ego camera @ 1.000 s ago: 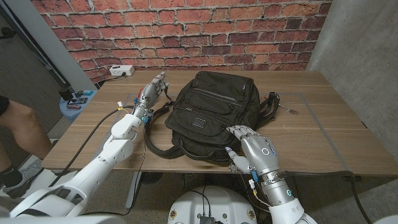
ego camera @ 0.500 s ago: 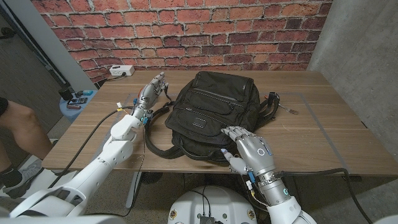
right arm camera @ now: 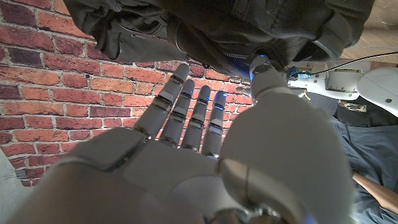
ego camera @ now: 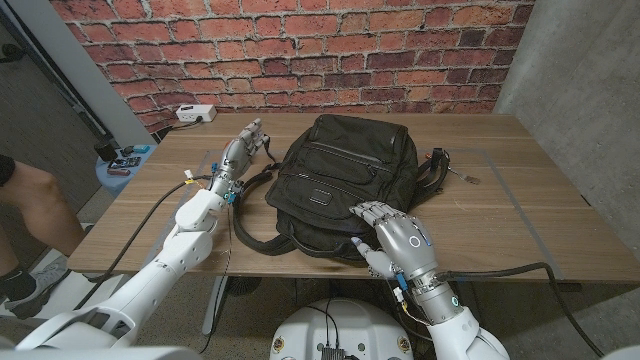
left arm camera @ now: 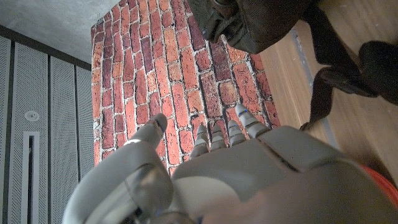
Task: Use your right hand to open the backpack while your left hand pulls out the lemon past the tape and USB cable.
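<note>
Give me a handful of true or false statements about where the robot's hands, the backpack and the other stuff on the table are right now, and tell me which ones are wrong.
1. The black backpack lies on the wooden table. True.
2. The right hand is at the backpack's near edge, fingers spread. True.
3. The left hand holds a lemon. False: it holds nothing, and it sits beside the backpack's left side, fingers extended.
4. The backpack's main compartment gapes wide open. False: it looks closed, with no contents showing.
5. A white power strip sits at the table's far left corner. True.
</note>
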Available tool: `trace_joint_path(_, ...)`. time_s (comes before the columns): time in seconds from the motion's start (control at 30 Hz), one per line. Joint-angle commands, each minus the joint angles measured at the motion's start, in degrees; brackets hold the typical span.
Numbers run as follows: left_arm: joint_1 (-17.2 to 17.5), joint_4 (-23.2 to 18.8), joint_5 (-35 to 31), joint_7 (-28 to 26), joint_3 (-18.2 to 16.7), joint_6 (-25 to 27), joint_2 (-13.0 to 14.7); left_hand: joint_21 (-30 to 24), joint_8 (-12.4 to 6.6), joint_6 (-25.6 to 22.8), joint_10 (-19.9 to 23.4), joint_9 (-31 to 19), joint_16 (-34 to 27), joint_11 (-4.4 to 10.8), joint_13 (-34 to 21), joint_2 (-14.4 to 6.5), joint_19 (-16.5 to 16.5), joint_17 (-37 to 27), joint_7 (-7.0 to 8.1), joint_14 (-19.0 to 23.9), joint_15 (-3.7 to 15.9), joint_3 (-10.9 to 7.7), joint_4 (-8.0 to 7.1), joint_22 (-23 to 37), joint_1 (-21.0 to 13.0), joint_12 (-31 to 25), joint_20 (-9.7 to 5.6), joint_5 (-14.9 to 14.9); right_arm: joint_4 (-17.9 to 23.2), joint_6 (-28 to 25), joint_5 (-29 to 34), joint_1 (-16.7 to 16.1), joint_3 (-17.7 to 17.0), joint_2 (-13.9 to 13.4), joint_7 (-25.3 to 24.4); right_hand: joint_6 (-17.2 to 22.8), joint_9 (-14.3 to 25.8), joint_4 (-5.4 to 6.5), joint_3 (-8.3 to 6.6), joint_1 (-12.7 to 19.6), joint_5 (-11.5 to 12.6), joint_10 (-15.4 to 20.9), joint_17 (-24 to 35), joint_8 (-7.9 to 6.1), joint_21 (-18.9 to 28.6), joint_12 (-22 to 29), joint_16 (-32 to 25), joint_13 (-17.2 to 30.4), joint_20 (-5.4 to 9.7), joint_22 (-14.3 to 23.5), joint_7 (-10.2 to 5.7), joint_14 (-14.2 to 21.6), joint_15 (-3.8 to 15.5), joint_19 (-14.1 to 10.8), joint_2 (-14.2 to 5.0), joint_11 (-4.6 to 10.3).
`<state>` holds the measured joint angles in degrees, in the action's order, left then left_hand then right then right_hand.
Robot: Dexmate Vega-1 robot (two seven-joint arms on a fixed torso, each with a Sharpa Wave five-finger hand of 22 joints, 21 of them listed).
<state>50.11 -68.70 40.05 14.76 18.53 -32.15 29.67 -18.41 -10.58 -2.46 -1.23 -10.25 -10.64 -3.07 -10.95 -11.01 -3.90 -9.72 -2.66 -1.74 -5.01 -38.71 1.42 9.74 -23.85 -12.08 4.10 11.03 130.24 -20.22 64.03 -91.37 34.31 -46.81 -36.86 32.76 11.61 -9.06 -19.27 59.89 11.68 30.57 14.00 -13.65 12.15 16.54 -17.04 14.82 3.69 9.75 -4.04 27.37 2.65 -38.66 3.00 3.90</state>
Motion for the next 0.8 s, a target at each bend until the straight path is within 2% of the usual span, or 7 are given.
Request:
trace_joint_path(0.03, 0.74, -0.09, -0.04, -0.65, -0.33, -0.45, -0.01, 0.24, -0.02, -0.51, 0.05, -0.1, 0.04, -0.06, -0.12, -0.03, -0.43, -0.21, 0.19, 0.25, -0.26, 0.01, 0.23, 0.27, -0.95, 0.06, -0.12, 0.31, -2.54, 1.45, -0.5, 2.81, -0.01, -0.57, -1.65, 0.77, 0.13, -0.02, 0.26, 0.74, 0.53, 0.9, 0.35, -0.34, 0.32, 0.46, -0.75, 0.2, 2.99, 0.15, -0.17, 0.82, 8.12, -0.97, -0.1, 0.17)
trace_joint_path(0.43, 0.83, -0.46, -0.17, -0.42, -0.21, -0.19, 0.39, 0.41, -0.04, -0.57, 0.08, -0.1, 0.01, -0.13, -0.12, -0.03, -0.54, -0.2, 0.22, 0.36, -0.25, 0.03, 0.28, 0.27, -1.06, 0.06, -0.12, 0.31, -3.55, 1.95, -0.83, 4.11, 0.91, -0.17, -3.02, 2.09, 0.18, 0.05, 0.0, 0.92, 0.81, 2.22, 0.42, -0.56, 0.5, 1.02, -0.91, 0.42, 3.46, 0.19, -0.72, 2.27, 8.74, -2.02, -0.04, 0.52)
trace_joint_path(0.7, 0.65, 0.2, 0.24, 0.26, -0.02, -0.34, -0.09, 0.54, -0.04, -0.61, 0.06, -0.1, 0.01, -0.12, -0.12, -0.03, -0.61, -0.21, 0.22, 0.4, -0.22, 0.06, 0.28, 0.28, -1.11, 0.07, -0.14, 0.31, -3.15, 2.18, -1.16, 4.55, 1.21, 0.07, -3.28, 6.21, 0.3, 0.38, 0.0, 0.85, 0.95, 5.66, 1.09, -1.76, 0.89, 2.6, -2.16, 0.94, 4.0, 0.27, -1.77, 5.75, 9.65, -3.86, -0.46, 1.09)
trace_joint_path(0.8, 0.73, 0.45, 0.41, 0.24, -0.1, -0.46, -0.26, 0.59, -0.04, -0.63, 0.02, -0.11, 0.01, -0.07, -0.12, -0.04, -0.63, -0.21, 0.2, 0.4, -0.23, 0.08, 0.28, 0.28, -1.13, 0.09, -0.13, 0.31, -3.33, 2.88, -1.46, 5.24, 1.28, -0.12, -2.96, 7.63, 0.35, 0.28, 0.08, 1.12, 0.97, 7.68, 1.44, -2.14, 1.1, 3.51, -2.67, 1.24, 4.27, 0.32, -2.06, 7.11, 9.89, -4.79, -0.45, 1.87)
